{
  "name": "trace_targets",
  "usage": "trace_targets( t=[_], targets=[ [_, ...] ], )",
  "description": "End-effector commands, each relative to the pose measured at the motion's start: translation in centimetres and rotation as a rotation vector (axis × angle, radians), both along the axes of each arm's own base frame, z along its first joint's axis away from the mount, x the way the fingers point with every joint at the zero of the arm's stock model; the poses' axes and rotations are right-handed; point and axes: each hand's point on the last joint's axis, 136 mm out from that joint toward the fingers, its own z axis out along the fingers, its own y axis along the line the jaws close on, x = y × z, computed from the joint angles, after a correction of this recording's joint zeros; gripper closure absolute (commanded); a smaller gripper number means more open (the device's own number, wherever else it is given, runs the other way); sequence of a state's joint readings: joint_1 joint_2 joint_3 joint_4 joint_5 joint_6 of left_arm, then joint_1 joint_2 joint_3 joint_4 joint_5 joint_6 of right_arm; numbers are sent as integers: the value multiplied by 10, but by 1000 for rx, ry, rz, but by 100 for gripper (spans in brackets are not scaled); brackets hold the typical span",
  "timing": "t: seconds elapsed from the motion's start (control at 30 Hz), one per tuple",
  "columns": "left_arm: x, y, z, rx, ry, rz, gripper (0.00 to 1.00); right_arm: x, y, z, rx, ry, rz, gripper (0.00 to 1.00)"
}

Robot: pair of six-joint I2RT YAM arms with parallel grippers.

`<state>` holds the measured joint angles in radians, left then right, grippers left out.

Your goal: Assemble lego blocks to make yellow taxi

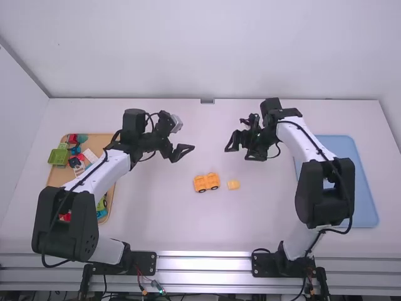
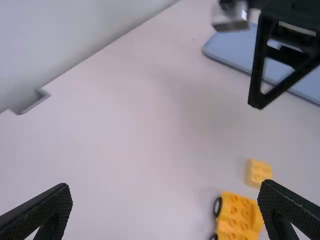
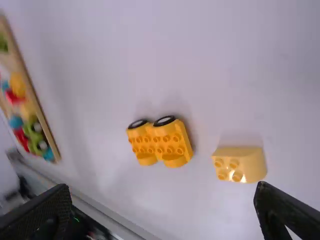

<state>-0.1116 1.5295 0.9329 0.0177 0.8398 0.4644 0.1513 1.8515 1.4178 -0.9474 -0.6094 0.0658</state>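
We have the black left claw and right claw wide open, empty — the right nearer the small yellow plastic block, baseward of it on the white worktop, beside the wheeled orange plastic chassis.

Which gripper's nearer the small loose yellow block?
Right. The right gripper hovers open just beyond the small yellow block; the left gripper, also open, is farther off, beyond and to its left.

A smooth white rectangular worktop lies before a plain pale far wall; another pale wall stands left. Silvery metal rails run along the near edge.
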Motion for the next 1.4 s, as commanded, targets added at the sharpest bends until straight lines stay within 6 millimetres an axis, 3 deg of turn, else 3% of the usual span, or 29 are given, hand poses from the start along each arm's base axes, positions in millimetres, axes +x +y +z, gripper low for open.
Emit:
trace_targets(
  t=[0.0, 0.13, 0.23, 0.33, 0.43, 0.5, 0.57, 0.67, 0.73, 0.87, 1.17, 1.37],
  targets=[
    [-26, -16, 2, -14, -104, -210, 1, 0, 2, -2, -12, -275, 413, 1],
    [-53, -20, -5, -8, -148, -353, 1, 19, -28, -20, -241, -409, 585, 1],
    [-63, -20, -11, 11, -158, -395, 1, 42, -47, -24, -394, -463, 572, 1],
    [-63, -18, -15, 42, -172, -398, 1, 58, -50, -22, -435, -511, 530, 1],
    [-60, -15, -20, 71, -158, -376, 1, 64, -50, -20, -447, -573, 615, 1],
    [-60, -15, -20, 62, -138, -366, 1, 61, -43, -19, -410, -614, 699, 6],
    [-61, -17, -16, 25, -98, -355, 1, 46, -17, -14, -225, -713, 859, 12],
    [-62, -17, -16, 3, -55, -340, 1, 26, -1, -2, -32, -787, 952, 12],
    [-62, -17, -21, 4, -40, -336, 1, 13, 1, 7, 76, -825, 987, 0],
    [-61, -19, -37, -24, -33, -333, 1, -14, 3, 21, 265, -937, 1084, 1],
    [-61, -25, -68, -149, -32, -310, 1, -20, -8, -24, 210, -950, 1121, 1],
    [-66, -29, -85, -148, -40, -312, 1, -35, -4, -47, 238, -987, 1141, 1]
  ],
)
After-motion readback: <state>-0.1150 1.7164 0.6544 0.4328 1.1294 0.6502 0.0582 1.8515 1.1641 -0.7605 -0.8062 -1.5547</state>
